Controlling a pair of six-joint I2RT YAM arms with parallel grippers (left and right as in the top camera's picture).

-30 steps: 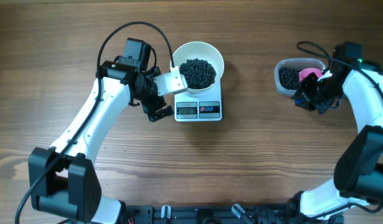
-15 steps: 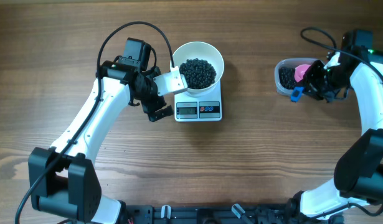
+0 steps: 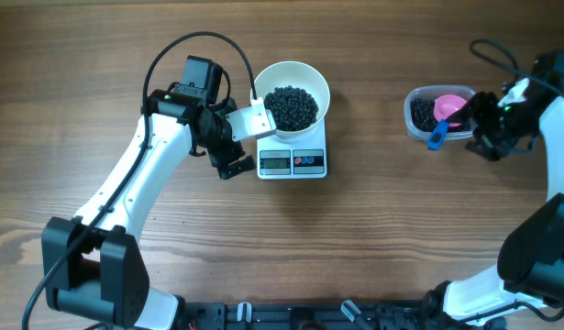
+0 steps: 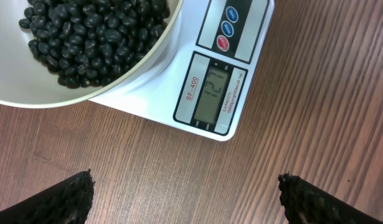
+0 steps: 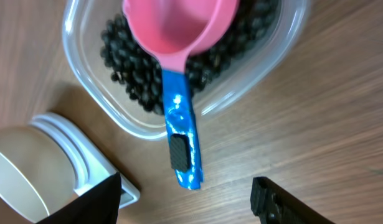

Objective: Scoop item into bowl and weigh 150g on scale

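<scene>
The white bowl (image 3: 311, 81) stands on the scale (image 3: 293, 161) and holds a heap of the black item (image 3: 292, 107). In the left wrist view the bowl (image 4: 116, 84) and beans (image 4: 91, 37) fill the upper left, and the scale's display (image 4: 213, 93) reads 127. My left gripper (image 3: 228, 147) hangs open just left of the scale, with bare wood between its fingers (image 4: 73, 196). The pink scoop (image 5: 179, 25) lies in the clear tub (image 5: 85, 93) on more beans (image 5: 132, 68), its blue handle (image 5: 182, 137) over the rim. My right gripper (image 5: 188, 202) is open, off the handle's end.
The tub (image 3: 413, 128) sits at the far right of the wooden table, with my right gripper (image 3: 481, 128) to its right. A white rounded part (image 5: 42, 168) shows at the lower left of the right wrist view. A black cable (image 3: 185, 46) loops above the left arm.
The right gripper opened, let go of the scoop's blue handle and drew back to the right. The scoop now rests in the tub. The left arm, bowl and scale have not moved.
</scene>
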